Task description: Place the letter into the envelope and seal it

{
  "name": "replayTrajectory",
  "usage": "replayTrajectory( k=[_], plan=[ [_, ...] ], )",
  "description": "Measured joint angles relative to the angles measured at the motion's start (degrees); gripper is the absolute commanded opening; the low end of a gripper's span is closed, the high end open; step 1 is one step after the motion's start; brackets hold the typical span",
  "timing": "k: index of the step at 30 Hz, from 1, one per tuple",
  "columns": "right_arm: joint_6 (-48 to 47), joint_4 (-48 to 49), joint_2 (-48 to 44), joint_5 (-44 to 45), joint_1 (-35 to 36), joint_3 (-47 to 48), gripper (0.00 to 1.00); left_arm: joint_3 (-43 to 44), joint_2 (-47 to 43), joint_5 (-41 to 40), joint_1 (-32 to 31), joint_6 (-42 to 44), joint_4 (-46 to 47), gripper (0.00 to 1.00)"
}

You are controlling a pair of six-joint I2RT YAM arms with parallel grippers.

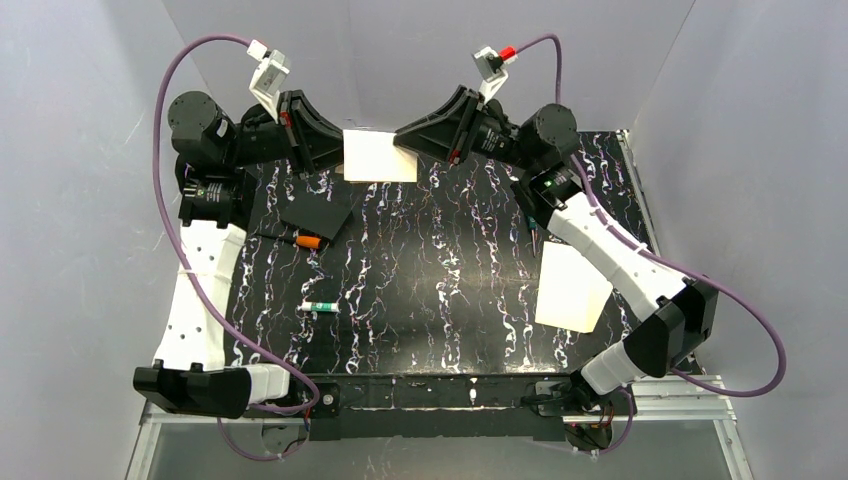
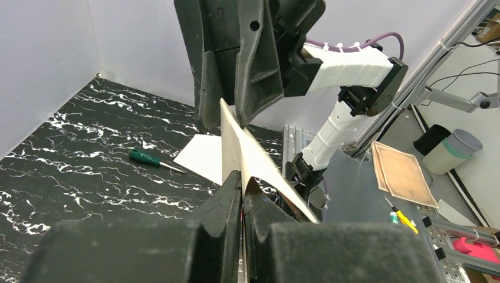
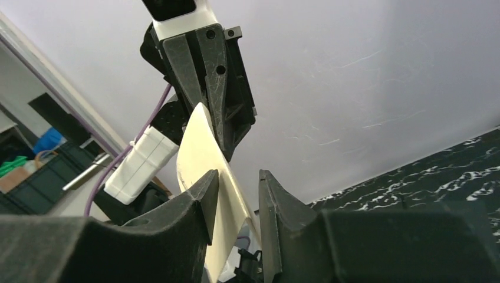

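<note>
Envelope: a cream envelope [image 1: 380, 157] is held in the air between the two grippers, above the far middle of the table [image 1: 440, 260]. Its broad face shows to the overhead camera.

Left gripper: the left gripper [image 1: 338, 152] is clamped tight on the envelope's left edge. In its own wrist view the paper rises straight out from between the pressed-together fingertips.

Right gripper: the right gripper [image 1: 400, 140] faces the left one and straddles the envelope's opposite edge. Its jaws stand parted and not clamped. One finger lies against the paper, and a gap shows between the paper and the other finger.

Letter: the white letter [image 1: 572, 290] lies flat on the table, partly under the right arm. It is well apart from both grippers, toward the arm bases.

Black card: a black card [image 1: 315, 215] lies flat on the table, near the left gripper on its base side.

Orange screwdriver: an orange-handled screwdriver [image 1: 312, 241] lies just beside the card's near edge.

Tube: a small white and green tube [image 1: 320, 305] lies farther from the left gripper, toward the bases.

Screwdriver: a green-handled screwdriver [image 2: 144, 157] lies just beside the letter.
</note>
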Motion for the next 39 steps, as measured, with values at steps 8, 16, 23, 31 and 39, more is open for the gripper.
replayTrajectory(
  k=[8, 16, 23, 31, 39],
  plan=[
    [11.0, 13.1, 0.2, -1.0, 0.0, -4.5, 0.31, 0.0, -0.5, -0.7, 0.0, -1.7, 3.3, 0.0],
    [13.7, 18.0, 0.2, -2.8, 0.0, -4.5, 0.02, 0.8, -0.3, -1.5, -0.1, -5.5, 5.3, 0.0],
    [12.5, 16.8, -0.2, -0.2, 0.0, -4.5, 0.01, 1.6, 1.1, -4.5, -0.3, -8.4, 5.8, 0.39],
    [6.0, 7.6, -6.3, 12.1, 0.0, -6.4, 0.01, -2.7, -1.0, -11.5, 1.5, -7.7, 6.7, 0.8],
    [-4.8, -14.1, -11.4, 28.4, -0.3, -5.6, 0.01, -10.5, -4.3, -23.2, 4.1, -0.3, -1.5, 0.9]
  ],
)
